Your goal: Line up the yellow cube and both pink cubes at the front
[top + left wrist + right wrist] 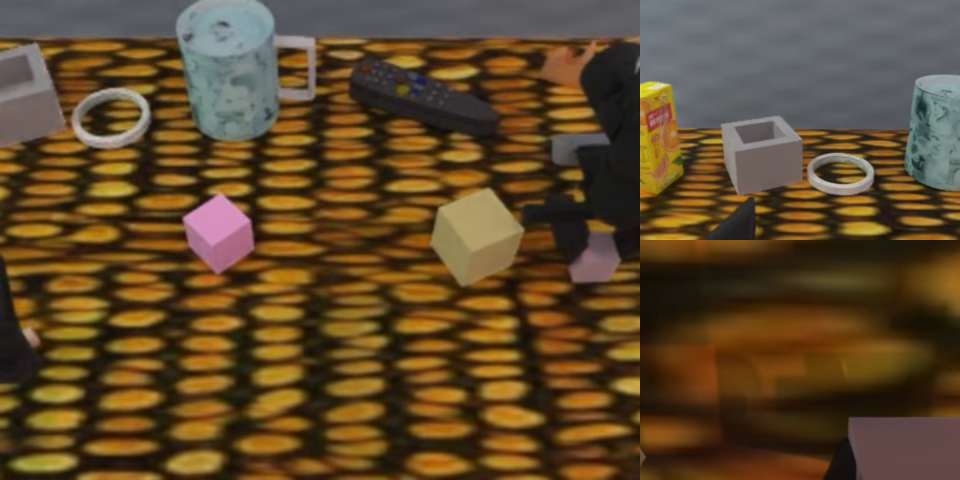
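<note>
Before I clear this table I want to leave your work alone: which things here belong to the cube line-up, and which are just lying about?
Belong to the job:
- yellow cube
- brighter pink cube
- paler pink cube, at the right gripper

Just lying about:
- speckled mug
- white ring
- remote control
- grey open box
- orange juice carton

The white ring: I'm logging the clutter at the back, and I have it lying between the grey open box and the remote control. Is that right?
Not quite. The white ring lies between the grey open box and the speckled mug, not the remote control, which sits on the mug's far side, toward the right. The top view shows this; the left wrist view shows box, ring and mug in that order.
</note>
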Robot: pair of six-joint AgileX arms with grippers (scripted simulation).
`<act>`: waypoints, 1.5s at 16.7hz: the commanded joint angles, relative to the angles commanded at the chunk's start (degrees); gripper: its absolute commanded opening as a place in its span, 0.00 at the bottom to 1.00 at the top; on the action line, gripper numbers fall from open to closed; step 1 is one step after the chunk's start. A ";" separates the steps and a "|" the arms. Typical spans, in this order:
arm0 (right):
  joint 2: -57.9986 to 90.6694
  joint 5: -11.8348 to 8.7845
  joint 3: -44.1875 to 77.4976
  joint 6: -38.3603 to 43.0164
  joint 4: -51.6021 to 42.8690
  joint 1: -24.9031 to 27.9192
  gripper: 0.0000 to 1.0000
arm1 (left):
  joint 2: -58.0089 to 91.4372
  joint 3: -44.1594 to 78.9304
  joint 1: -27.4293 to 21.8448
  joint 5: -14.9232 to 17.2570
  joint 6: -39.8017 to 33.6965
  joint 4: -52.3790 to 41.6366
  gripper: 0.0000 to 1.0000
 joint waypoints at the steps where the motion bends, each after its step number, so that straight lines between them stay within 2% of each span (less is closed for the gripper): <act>1: -0.05 0.00 0.17 -0.02 -0.19 0.03 0.00 | 0.00 0.00 0.00 0.00 0.00 0.00 1.00; 9: -4.72 -0.04 8.52 -0.13 -13.48 0.47 0.00 | 0.00 0.00 0.00 0.00 0.00 0.00 1.00; 15: -5.17 -0.03 8.46 0.80 -13.90 1.05 0.00 | 0.00 0.00 0.00 0.00 0.00 0.00 1.00; 19: -8.68 0.29 4.74 9.30 -14.00 9.24 0.00 | 0.00 0.00 0.00 0.00 0.00 0.00 1.00; 25: -17.29 0.90 -4.58 30.26 -13.99 28.58 0.00 | 0.00 0.00 0.00 0.00 0.00 0.00 1.00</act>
